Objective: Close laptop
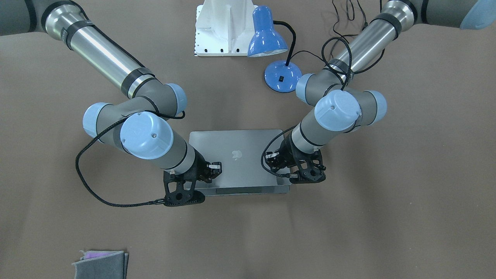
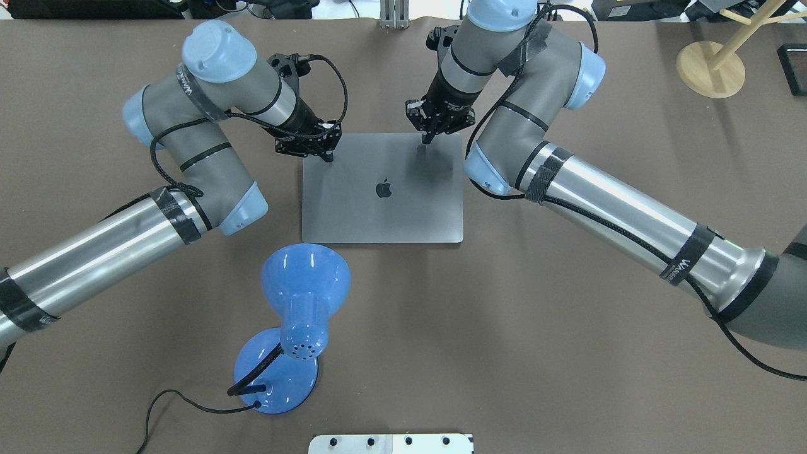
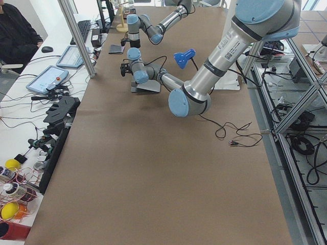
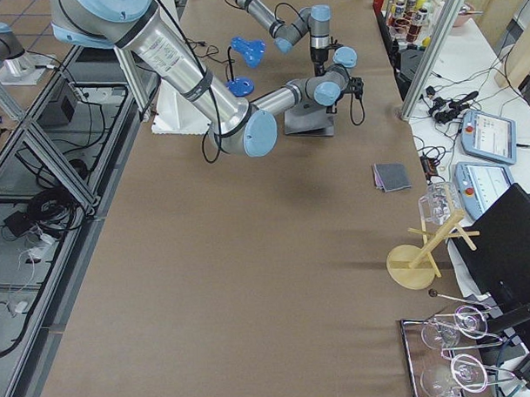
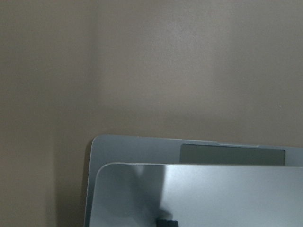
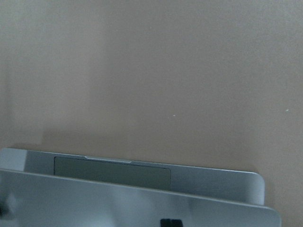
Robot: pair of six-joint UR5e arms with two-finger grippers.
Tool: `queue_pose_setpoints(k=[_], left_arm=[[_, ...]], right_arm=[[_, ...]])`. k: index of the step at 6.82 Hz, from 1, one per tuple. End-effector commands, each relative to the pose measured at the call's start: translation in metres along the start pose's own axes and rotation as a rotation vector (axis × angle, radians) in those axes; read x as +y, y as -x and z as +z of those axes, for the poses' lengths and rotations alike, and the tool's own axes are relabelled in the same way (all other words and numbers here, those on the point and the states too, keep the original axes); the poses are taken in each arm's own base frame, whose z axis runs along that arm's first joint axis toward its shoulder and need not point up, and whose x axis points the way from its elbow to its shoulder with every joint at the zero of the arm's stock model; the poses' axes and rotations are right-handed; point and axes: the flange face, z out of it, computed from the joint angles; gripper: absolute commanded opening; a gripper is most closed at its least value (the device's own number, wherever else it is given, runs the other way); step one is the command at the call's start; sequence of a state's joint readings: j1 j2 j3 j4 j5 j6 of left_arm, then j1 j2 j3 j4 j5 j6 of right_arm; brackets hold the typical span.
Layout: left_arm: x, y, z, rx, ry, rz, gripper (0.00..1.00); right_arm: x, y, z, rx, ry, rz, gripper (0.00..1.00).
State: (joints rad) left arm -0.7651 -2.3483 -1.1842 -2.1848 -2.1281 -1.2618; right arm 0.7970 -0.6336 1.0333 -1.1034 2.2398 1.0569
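Note:
The space-grey laptop (image 1: 242, 172) lies in the middle of the table with its apple logo up. Its lid (image 2: 378, 214) is almost down. A strip of the base with the grey trackpad (image 5: 232, 154) shows beyond the lid's edge, and it also shows in the right wrist view (image 6: 111, 173). My left gripper (image 2: 328, 155) is shut, its tip on the lid's far left corner. My right gripper (image 2: 425, 141) is shut, its tip on the lid near the far right edge. Screen and keys are hidden.
A blue desk lamp (image 2: 302, 287) with a black cable stands on the robot's side of the laptop, to its left. A white base plate (image 1: 221, 27) lies at the robot's edge. A folded grey cloth (image 1: 100, 264) and a wooden stand (image 2: 709, 69) are farther off.

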Motion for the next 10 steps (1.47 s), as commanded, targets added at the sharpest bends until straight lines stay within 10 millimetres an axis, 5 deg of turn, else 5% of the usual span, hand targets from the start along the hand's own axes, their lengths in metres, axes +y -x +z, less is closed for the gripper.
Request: queue_pose_setpoints(k=[1,4,5,6,7,8,9,10], left_arm=[[0.011,0.000,0.020,-0.022,-0.036,0.015,0.00],[0.008,-0.011,0.012,-0.003,-0.038,0.016,0.00],[-0.002,-0.016,-0.010,0.025,-0.051,0.019,0.00],[-0.009,-0.020,-0.044,0.060,-0.043,0.024,0.76],[-0.001,0.012,-0.075,0.076,-0.068,0.018,0.98],[-0.001,0.051,-0.127,0.061,-0.076,-0.024,0.99],[-0.032,0.087,-0.200,0.013,-0.119,-0.086,0.99],[-0.036,0.117,-0.249,-0.052,-0.165,-0.026,0.99]], right_arm=[[0.002,-0.001,0.009,0.007,-0.007,-0.006,0.00],[0.000,0.002,0.009,0.011,-0.019,-0.002,0.00],[-0.015,0.004,-0.019,-0.018,-0.024,0.020,0.00],[-0.030,-0.010,-0.053,-0.064,-0.003,0.063,0.30],[-0.025,-0.015,-0.079,-0.085,-0.018,0.062,0.99],[-0.024,-0.054,-0.111,-0.069,-0.028,0.103,1.00],[-0.032,-0.115,-0.148,-0.059,-0.035,0.169,1.00],[-0.042,-0.189,-0.177,-0.020,-0.077,0.187,1.00]])
